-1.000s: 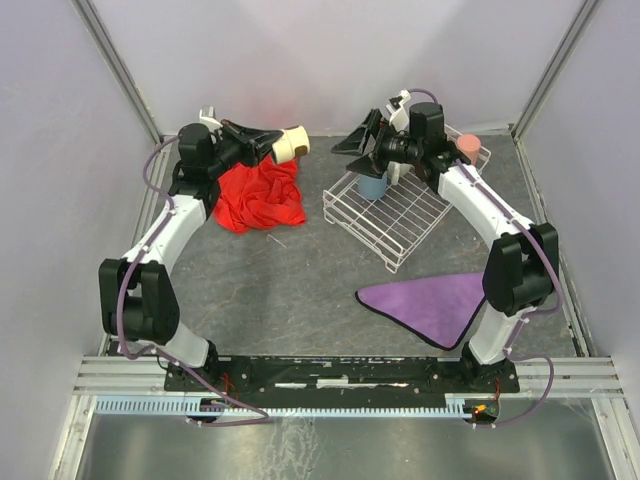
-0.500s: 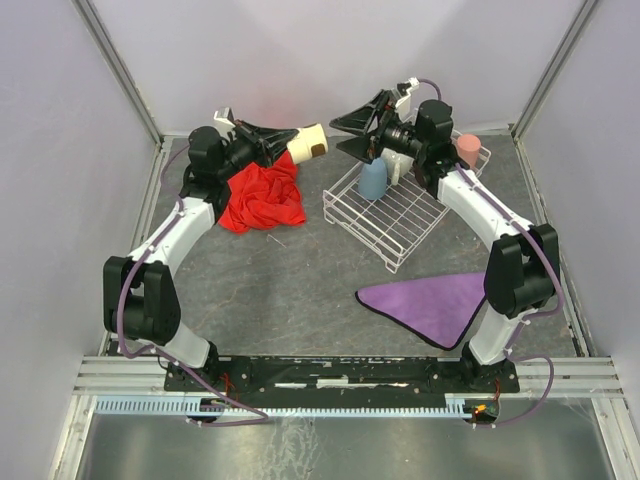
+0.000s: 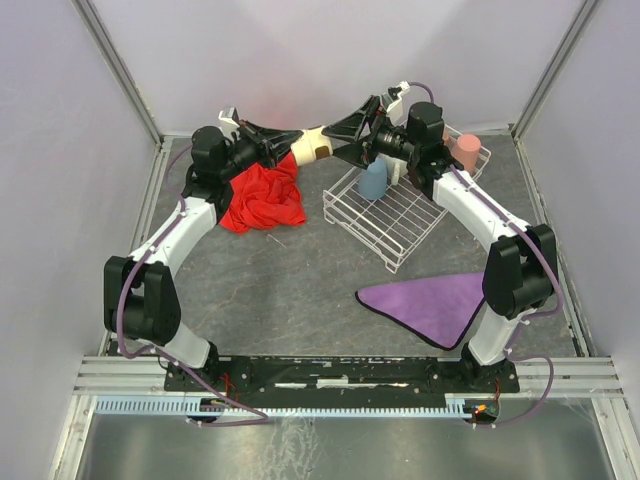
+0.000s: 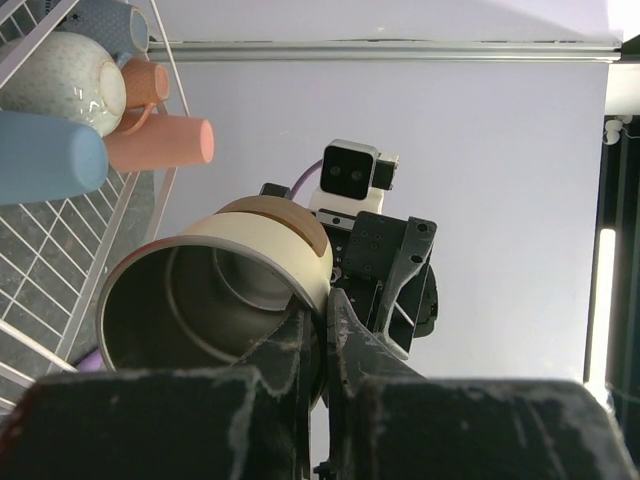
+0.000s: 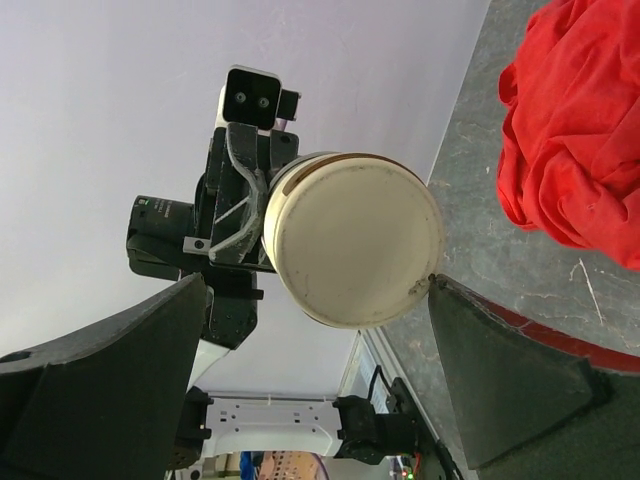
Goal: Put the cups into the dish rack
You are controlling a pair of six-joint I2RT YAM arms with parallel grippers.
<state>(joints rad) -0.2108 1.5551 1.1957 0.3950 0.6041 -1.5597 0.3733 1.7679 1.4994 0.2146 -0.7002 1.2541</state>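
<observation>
Further right than a second ago: cream mug [image 3: 312, 146], rim pinched by left end effector [image 4: 322, 335], aloft beside dish rack [image 3: 400, 215]. Lies level, base toward right end effector [image 5: 315, 285], spread wide, empty.

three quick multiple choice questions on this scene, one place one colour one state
1. Where does the red cloth lie?
A on the table left of the dish rack
B inside the rack
C draped over an arm

2. What colour is the cup in the left tool?
A blue
B cream
C pink

3. How is the right tool?
A shut on rack wire
B out of view
C open around the cup

A, the cloth lies on the table beside the rack; B, a cream cup is pinched at its rim; C, it stands wide either side.
</observation>
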